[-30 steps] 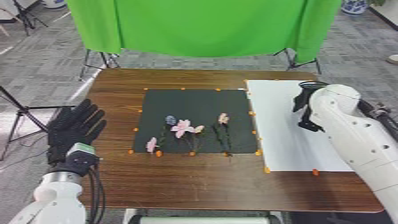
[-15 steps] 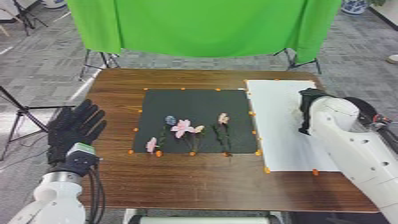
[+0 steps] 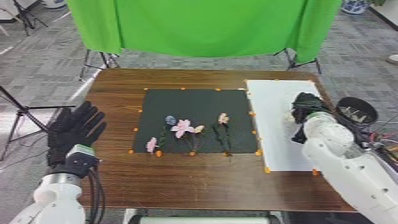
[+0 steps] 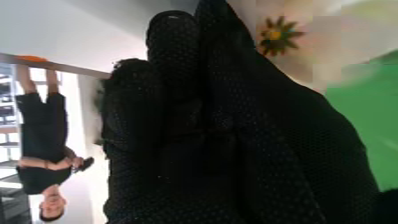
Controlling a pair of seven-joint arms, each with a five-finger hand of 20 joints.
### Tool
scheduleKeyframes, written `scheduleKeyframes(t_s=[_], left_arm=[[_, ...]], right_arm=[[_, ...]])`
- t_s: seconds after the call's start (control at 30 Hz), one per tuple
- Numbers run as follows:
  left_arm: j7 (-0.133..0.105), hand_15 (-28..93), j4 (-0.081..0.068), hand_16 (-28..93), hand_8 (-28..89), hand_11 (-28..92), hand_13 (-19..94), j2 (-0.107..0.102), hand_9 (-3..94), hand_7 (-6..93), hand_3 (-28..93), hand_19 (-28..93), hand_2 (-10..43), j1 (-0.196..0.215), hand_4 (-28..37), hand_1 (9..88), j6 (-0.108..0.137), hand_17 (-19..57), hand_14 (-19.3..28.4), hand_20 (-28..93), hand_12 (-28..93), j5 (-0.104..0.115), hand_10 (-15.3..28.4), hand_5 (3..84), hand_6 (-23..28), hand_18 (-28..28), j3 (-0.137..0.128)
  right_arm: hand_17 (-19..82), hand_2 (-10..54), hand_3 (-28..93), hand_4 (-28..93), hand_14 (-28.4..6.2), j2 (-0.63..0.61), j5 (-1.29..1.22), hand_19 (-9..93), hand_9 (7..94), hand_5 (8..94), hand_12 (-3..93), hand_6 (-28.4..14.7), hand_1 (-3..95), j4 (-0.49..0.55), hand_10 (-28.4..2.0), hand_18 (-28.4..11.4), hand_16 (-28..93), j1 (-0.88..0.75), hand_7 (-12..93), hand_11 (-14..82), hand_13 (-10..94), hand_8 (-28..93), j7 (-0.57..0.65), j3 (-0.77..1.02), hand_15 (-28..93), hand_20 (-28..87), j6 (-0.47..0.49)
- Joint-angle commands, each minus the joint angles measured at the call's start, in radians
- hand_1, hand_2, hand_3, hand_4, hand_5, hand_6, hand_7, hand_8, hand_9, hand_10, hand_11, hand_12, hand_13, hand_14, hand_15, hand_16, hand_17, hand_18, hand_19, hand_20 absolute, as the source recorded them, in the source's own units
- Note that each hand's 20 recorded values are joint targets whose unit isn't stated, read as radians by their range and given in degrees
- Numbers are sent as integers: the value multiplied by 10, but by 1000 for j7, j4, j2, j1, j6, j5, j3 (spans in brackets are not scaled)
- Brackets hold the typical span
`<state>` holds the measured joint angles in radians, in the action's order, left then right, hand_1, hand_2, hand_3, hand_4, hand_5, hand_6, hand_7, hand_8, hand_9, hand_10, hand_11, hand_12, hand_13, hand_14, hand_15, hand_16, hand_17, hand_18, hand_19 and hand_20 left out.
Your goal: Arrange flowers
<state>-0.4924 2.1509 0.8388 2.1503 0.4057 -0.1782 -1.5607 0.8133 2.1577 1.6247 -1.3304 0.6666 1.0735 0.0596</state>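
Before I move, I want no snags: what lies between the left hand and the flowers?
In the head view, bare table, orange bits edging the black mat, then bare mat up to the flowers.

Wooden table [image 3: 178, 190], black mat [image 3: 178, 104] beside white sheet [image 3: 272, 117], orange markers [image 3: 159, 154]

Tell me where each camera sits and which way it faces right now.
Head view: on the robot's head, facing forward and down at the table; left robot hand, right robot hand and both white arms show.
Right wrist view: on the right wrist, looking along its black glove towards a flower.
Shared: right robot hand, green cloth.
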Motion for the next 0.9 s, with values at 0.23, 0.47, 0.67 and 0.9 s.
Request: scheduleKeyframes(t_s=[0.23,0.47,0.67,0.9], left_arm=[[7,435,4,-79,-91,250,260,-2,381,163,717,404,135,19,-283,275,-13,-77,164,96,118,-11,162,463,103,163,-30],[-14,433,19,-79,-92,250,261,3,382,163,717,404,135,65,-283,275,3,-77,164,96,118,4,162,463,103,163,-50],[-10,433,11,-79,-91,250,262,4,382,163,717,404,135,37,-283,275,-5,-77,164,96,117,-5,161,463,103,163,-42],[-3,433,15,-78,-91,249,261,4,382,162,718,404,134,44,-283,274,2,-77,163,96,117,-4,161,463,103,163,-49]], right_arm=[[537,-95,757,-281,-48,18,70,851,799,709,477,-8,612,249,-103,-73,420,-75,415,172,744,-59,-48,1,392,29,-28],[536,-95,758,-278,-49,30,67,855,801,711,478,-8,611,329,-104,-73,421,-124,414,170,746,-58,-51,6,390,24,-15],[534,-95,758,-276,-49,65,66,859,803,712,478,-9,610,331,-105,-73,423,-136,411,168,746,-57,-46,-5,388,22,-5],[532,-95,757,-276,-49,86,70,862,803,712,479,-9,610,334,-104,-74,424,-147,411,166,746,-55,-36,-14,386,19,2]])
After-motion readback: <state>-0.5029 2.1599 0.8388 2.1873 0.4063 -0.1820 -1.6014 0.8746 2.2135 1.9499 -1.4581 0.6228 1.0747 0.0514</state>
